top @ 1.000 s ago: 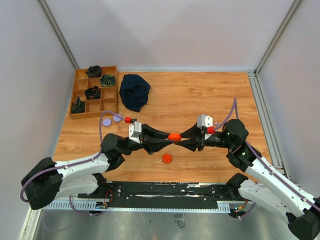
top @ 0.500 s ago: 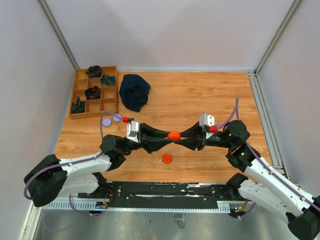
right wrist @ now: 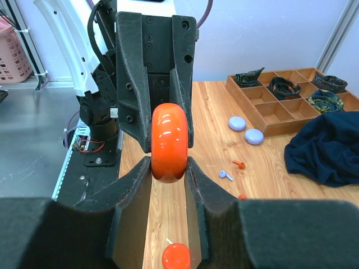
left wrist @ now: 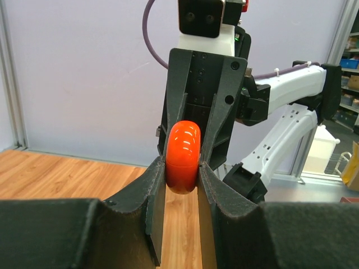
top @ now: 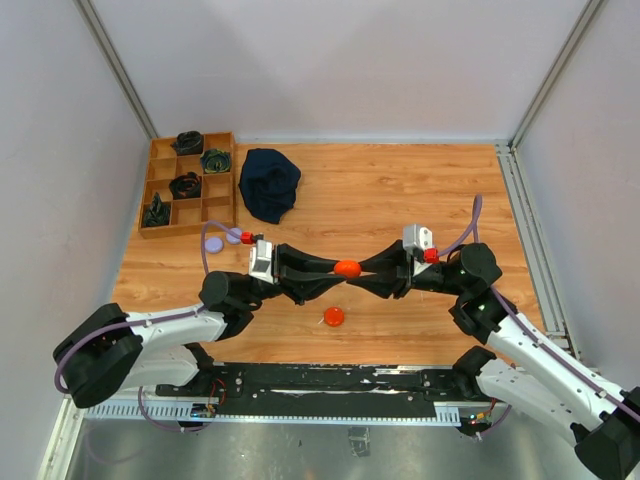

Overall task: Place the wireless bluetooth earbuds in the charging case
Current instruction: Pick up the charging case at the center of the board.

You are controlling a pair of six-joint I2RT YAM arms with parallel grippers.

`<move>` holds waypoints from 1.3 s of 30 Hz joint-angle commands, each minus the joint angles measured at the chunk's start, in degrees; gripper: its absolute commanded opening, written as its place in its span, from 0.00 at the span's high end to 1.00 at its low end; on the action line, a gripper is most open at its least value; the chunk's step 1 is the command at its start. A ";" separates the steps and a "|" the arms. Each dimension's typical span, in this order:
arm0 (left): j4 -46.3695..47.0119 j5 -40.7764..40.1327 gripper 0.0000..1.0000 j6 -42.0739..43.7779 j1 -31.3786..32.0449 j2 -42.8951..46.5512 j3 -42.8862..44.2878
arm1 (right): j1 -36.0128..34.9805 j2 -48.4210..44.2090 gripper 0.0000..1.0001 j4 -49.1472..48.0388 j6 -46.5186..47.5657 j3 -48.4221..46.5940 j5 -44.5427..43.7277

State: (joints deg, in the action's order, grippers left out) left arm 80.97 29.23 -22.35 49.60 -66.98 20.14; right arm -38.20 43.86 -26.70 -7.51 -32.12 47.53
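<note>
Left claw [left wrist: 182, 169] and right claw [right wrist: 168, 166] both clamped on orange case [top: 347, 268], earbuds [right wrist: 226, 175] loose near lavender discs [right wrist: 253, 136]

The wooden worktop [top: 400, 190] carries a compartment tray [top: 187, 185] in its far left corner, with a dark blue cloth [top: 269, 183] just right of it. Two lavender discs [top: 213, 243] lie nearer than the tray, with a tiny lavender earbud [right wrist: 226, 175] and a tiny orange earbud [right wrist: 239, 165] close by. An orange disc [top: 334, 317] lies towards the near edge.

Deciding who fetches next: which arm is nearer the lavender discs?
Left. The left arm has its wrist just beside the lavender discs; the right arm reaches in from the far side of the orange case that both hold.
</note>
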 commanded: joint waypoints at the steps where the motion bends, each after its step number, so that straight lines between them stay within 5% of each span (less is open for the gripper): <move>1: 2.28 2.08 0.99 -1.05 0.84 -0.75 0.08 | 0.45 0.94 0.71 -5.30 -1.43 0.77 -2.00; 13: 4.96 0.48 0.99 -1.56 1.00 -2.20 -0.50 | 0.42 2.46 0.68 -8.28 -3.30 0.71 -1.91; 20: 5.34 0.59 0.97 -1.57 1.02 -2.10 -1.00 | 0.44 1.94 0.76 -7.96 -3.08 0.79 -2.27; 33: -6.97 -2.99 0.44 3.51 0.93 7.23 -3.02 | 0.47 0.62 0.87 1.91 2.61 -1.59 -1.71; 39: -15.34 -4.43 0.33 5.81 0.93 10.77 -1.08 | 0.44 1.19 0.87 3.12 3.38 -2.27 -0.16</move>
State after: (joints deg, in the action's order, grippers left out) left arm 72.16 26.09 -19.27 50.22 -57.91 17.30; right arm -38.20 45.23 -24.38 -6.04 -32.10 46.92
